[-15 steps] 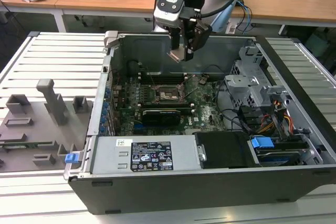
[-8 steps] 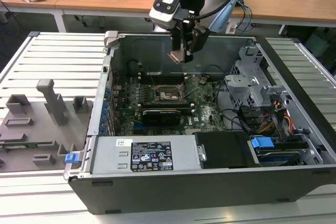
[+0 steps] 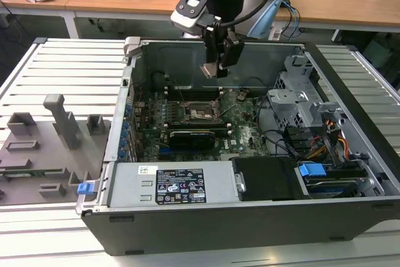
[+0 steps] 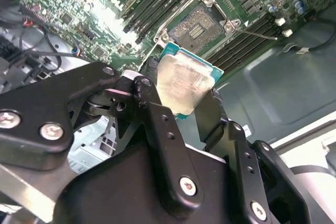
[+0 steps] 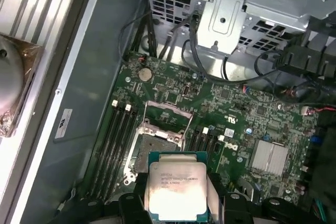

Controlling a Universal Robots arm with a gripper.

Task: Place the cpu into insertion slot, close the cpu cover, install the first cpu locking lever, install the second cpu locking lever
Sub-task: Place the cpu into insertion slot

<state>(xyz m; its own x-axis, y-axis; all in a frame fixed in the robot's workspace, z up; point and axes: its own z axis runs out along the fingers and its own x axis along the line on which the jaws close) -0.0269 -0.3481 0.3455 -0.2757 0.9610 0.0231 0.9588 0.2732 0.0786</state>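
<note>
Gripper fingers clamped on the cpu edges, chip held in the air inside the computer case. Socket beneath lies bare, contacts showing. Judged: first step under way, nothing seated; closing and both latches left.

Nothing reads clearly: faint dark lettering lines the small square silver-topped cpu, a black-and-white rectangular label lies on the grey metal power-supply box, and a small white sticker marks the grey case wall.
</note>
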